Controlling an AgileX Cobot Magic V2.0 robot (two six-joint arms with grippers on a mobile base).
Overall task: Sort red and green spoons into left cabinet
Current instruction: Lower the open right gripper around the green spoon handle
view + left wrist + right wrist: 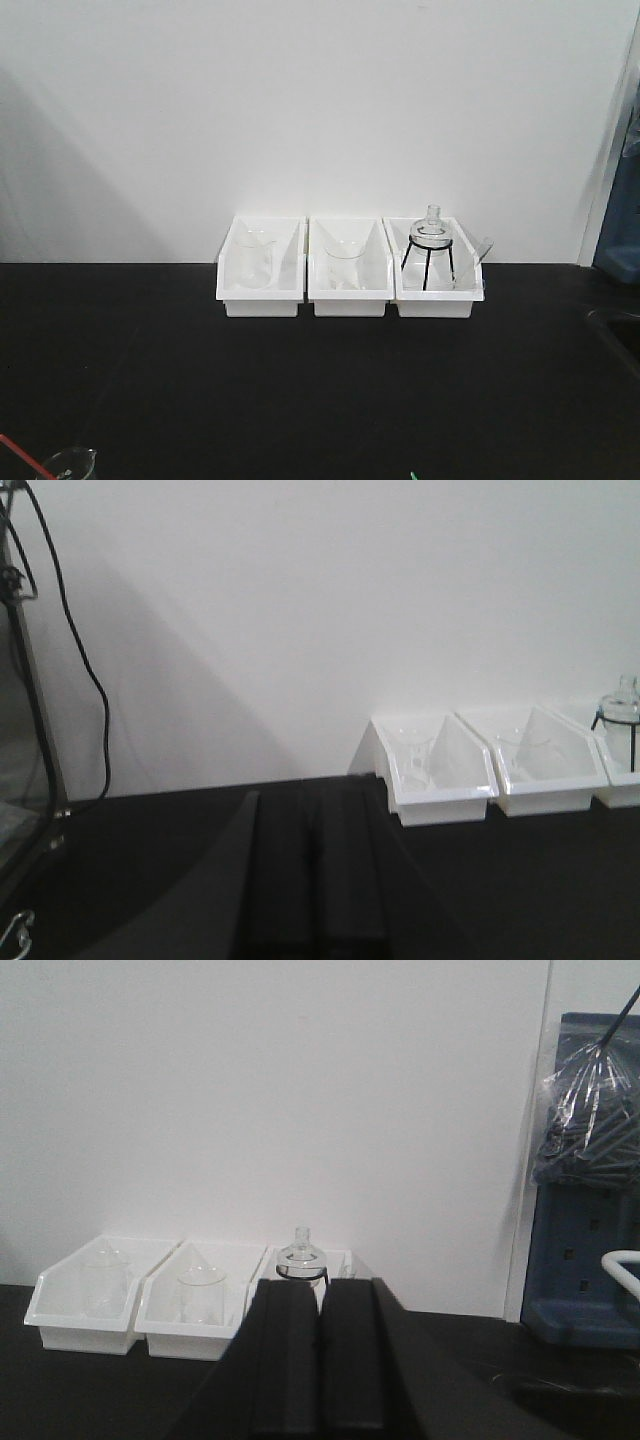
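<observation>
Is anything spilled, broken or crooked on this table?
Nothing looks spilled or broken. The three white bins sit in a tidy row. Two small oddities: what looks like a glass tube leans slanted over the rightmost one's corner, and the red spoon pokes in slanted at the bottom left, mostly cut off.

Black table [300, 390], three white bins [349, 297]

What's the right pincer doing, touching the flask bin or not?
Apart. The front view shows bare table in front of the flask bin and no pincer; the right pincer sits well back.
</observation>
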